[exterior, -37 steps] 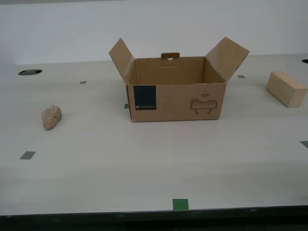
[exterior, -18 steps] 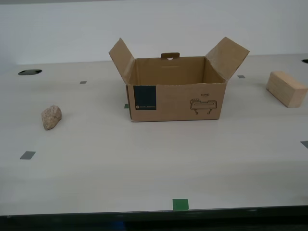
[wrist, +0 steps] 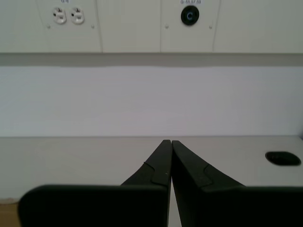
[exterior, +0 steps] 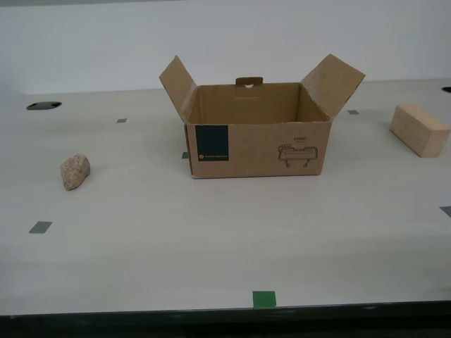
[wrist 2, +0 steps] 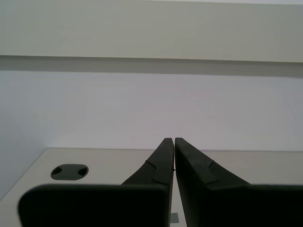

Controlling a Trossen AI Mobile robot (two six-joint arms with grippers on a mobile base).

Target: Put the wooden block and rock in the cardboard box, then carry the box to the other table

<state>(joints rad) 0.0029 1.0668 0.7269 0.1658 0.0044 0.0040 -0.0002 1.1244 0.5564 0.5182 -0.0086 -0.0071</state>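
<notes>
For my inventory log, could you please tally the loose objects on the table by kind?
Cardboard box: 1
Rock: 1
Wooden block: 1
Total: 3

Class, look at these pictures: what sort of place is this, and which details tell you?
Probably a robotics lab or test room: a smooth beige tabletop marked with small green and grey tape squares, a bare white wall, and wall power sockets.
</notes>
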